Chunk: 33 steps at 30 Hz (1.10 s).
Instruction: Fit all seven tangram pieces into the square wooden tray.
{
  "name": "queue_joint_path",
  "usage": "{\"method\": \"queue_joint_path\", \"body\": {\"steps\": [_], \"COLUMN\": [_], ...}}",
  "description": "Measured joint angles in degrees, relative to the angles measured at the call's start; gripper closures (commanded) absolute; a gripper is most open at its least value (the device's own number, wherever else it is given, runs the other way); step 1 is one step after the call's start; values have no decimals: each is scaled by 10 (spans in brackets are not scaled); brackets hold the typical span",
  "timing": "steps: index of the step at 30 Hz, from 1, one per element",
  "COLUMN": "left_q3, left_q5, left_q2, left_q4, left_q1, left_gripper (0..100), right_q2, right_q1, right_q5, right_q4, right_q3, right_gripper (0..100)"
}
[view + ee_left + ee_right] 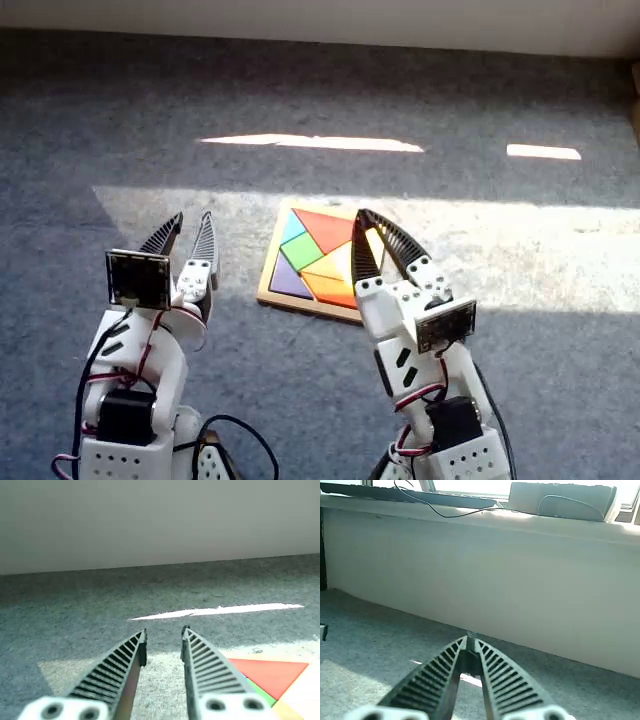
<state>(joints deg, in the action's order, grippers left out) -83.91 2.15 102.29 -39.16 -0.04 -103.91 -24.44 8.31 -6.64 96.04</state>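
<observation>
The job looks all but finished to me. The square wooden tray [300, 307] lies at the middle of the high view on the grey carpet [150, 150], with coloured pieces packed edge to edge inside it. Nearest its lower rim are the purple piece [287, 280] and the two orange pieces [330, 285]. Above them come the green square [301, 252] and the yellow piece [340, 262], and farthest up are the small blue piece [292, 228] and the big red triangle [325, 228]. That makes seven I can count. My right arm crosses the tray's right side, so I cannot see how the pieces sit there. No loose piece lies on the carpet around the tray. I judge that what remains is checking that covered corner.

My left gripper [193, 215] is left of the tray and apart from it. Its fingers are parted a little at the tips, with only carpet between them, and they hold and touch nothing. My right gripper [362, 213] is over the tray's upper right part. Its fingers are closed tip to tip with nothing between them. The tips hang well above the pieces and rest on none.
</observation>
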Motion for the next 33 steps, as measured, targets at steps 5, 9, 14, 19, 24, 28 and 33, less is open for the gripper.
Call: {"method": "queue_joint_path", "body": {"steps": [5,9,14,19,24,28,33], "left_q3": [0,-10,-52,-86,-120,-121,-121], "left_q5": [0,0,0,0,-19,-102,-171], "left_q2": [0,0,0,0,0,0,0], "left_q4": [0,6,9,10,7,-70,-167], "left_q1": [0,1,-27,-73,-85,-91,-93], "left_gripper": [870,870,866,866,870,870,870], "right_q2": [0,0,0,0,0,0,0], "right_q1": [27,107,182,215,221,221,222], "right_q5": [0,0,0,0,0,0,0], "right_q4": [0,0,-9,-166,-317,-445,-578], "right_q3": [0,0,0,0,0,0,0], "right_gripper": [992,991,868,717,717,717,717]}}
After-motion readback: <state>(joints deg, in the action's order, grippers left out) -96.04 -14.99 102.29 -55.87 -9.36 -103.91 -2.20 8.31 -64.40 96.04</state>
